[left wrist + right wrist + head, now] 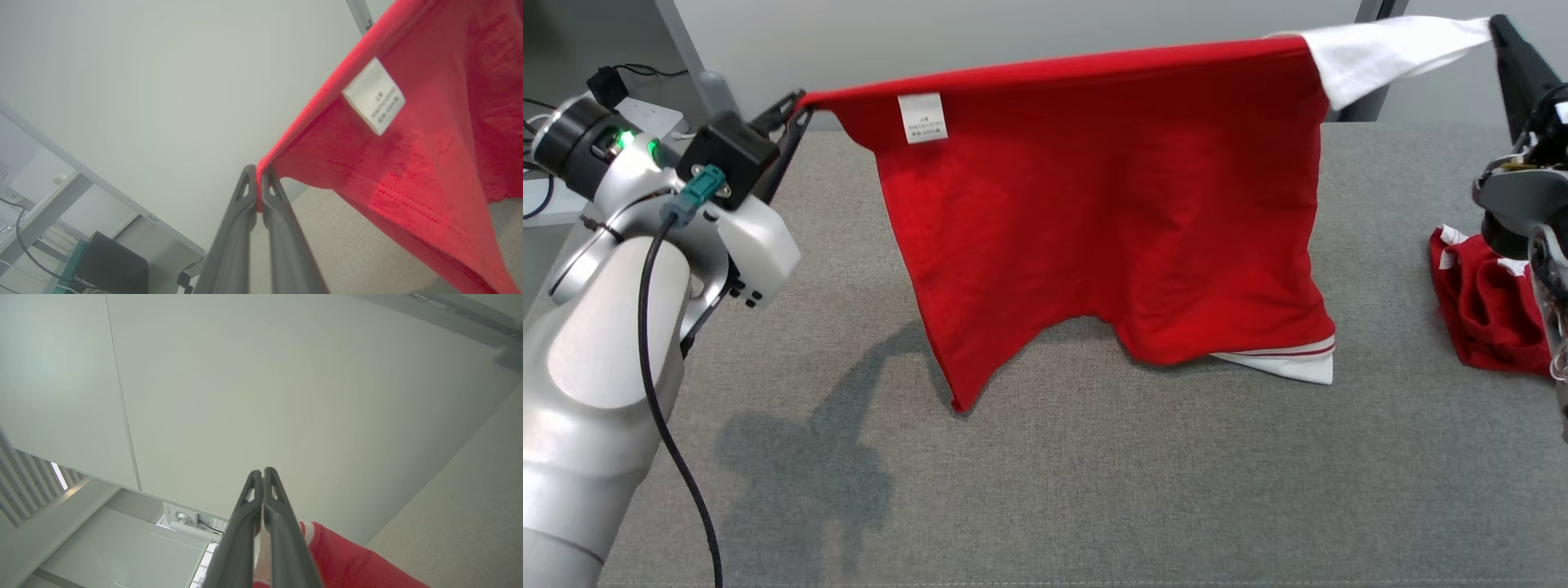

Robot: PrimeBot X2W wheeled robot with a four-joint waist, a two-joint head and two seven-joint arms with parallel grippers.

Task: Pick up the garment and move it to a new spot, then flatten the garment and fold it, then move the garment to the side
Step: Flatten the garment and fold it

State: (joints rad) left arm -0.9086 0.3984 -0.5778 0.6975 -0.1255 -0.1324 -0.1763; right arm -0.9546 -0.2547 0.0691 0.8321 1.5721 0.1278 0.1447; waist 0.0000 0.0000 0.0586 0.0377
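Note:
The red garment [1111,204] hangs stretched in the air between my two grippers, with a white label [922,118] near its top edge. Its lower hem and white-striped trim [1290,359] rest on the grey table [1045,490]. At the upper left my left gripper [800,104] is shut on the garment's red corner; in the left wrist view the left gripper [258,173] pinches that garment [408,163] at its tips. My right gripper [1496,28] at the upper right is shut on the white sleeve [1388,49]. The right gripper [262,473] has garment cloth [347,559] between and beside its fingers.
A second crumpled red and white piece of clothing [1486,302] lies on the table at the right, under my right arm. A pale wall and metal frame posts [682,41] stand behind the table. My left forearm [596,367] fills the lower left.

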